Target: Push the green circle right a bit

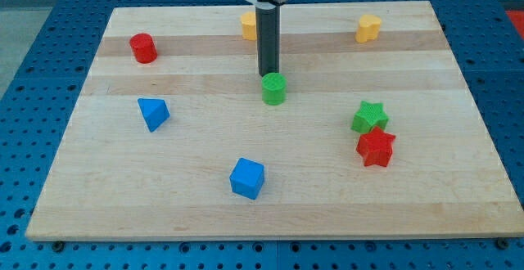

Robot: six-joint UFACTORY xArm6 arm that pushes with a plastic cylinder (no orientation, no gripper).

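One green circle (273, 89) seemingly touches my tip (268, 74), partly hidden behind.

straight dark rod (268, 41), silver-rimmed mount

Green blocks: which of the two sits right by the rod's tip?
The green circle, at the board's middle; my tip is just above it in the view. The green star lies far right, beside the red star.

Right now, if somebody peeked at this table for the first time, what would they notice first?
Probably the dark rod coming down from the view's top, with my tip just behind the green circle near the board's middle. Next, the green star and red star huddled together at the view's right.
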